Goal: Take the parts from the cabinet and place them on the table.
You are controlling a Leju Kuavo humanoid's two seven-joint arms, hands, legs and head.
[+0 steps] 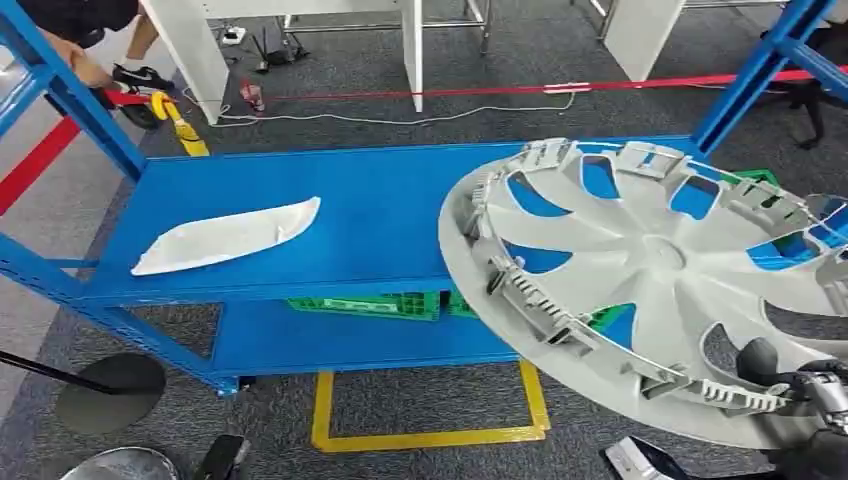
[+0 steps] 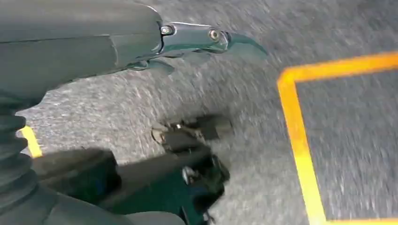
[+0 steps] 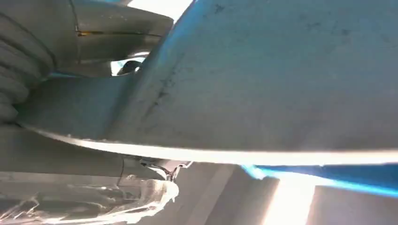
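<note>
Gripped at its near rim by the right hand [image 1: 800, 385], the grey hubcap [image 1: 650, 270] hangs tilted, inner side up, over the right end of the blue shelf [image 1: 380, 215]. Well off to the hand's left, a white curved part [image 1: 228, 237] lies flat on that shelf. Down over grey carpet with yellow tape [image 2: 300, 140], the left hand [image 2: 206, 40] holds nothing, its fingers extended.

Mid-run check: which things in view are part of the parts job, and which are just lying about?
Job:
- grey wheel cover, held at its rim by the right hand
- white curved part, lying on the blue shelf

Lying about:
- green crate on the lower shelf
- yellow floor tape
- red barrier tape
- white cable
</note>
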